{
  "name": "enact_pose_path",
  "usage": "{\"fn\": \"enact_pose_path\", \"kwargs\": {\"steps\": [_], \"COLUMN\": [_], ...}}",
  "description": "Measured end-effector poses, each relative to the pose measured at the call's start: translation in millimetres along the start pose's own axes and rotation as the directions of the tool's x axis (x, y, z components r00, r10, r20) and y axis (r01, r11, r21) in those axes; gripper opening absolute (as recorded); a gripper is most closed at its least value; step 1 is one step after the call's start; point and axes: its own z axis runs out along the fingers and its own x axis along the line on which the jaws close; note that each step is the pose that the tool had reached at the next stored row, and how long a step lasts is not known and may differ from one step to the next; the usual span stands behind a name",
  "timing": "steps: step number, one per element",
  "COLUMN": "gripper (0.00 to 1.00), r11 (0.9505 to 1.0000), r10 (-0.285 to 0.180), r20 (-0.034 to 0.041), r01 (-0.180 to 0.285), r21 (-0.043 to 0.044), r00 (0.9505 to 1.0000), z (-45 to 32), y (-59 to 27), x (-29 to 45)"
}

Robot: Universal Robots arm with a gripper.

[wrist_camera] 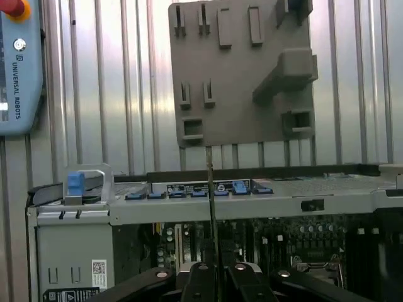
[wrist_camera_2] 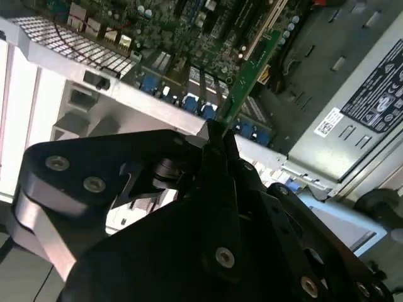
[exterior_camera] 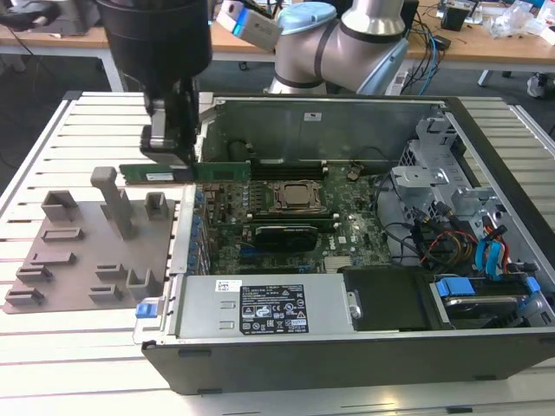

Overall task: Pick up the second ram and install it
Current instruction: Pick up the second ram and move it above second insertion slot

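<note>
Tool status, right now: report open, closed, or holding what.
The tool is closed, holding the second ram.

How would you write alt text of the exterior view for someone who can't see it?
A robot's black hand grips the second ram, a green stick held level above the open computer case at its edge on the exterior view's left, next to a grey holder plate.
</note>
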Motion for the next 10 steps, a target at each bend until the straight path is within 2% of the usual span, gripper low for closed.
{"fn": "enact_pose_path", "kwargs": {"steps": [1, 4, 6, 10], "gripper": [0.14, 0.14, 0.14, 0.14], "r11": [1.0000, 1.0000, 1.0000, 1.0000], "r10": [0.000, 0.000, 0.000, 0.000], "r20": [-0.0014, -0.0036, -0.0054, -0.0080], "r01": [0.000, 0.000, 0.000, 0.000], "r21": [0.0001, 0.0000, -0.0001, -0.0001], "r00": [1.0000, 1.0000, 1.0000, 1.0000], "z": [0.2, 0.3, 0.6, 1.0], "y": [-10.8, -29.0, -45.2, -67.0], "x": [-0.9, -2.4, -4.0, -6.1]}}
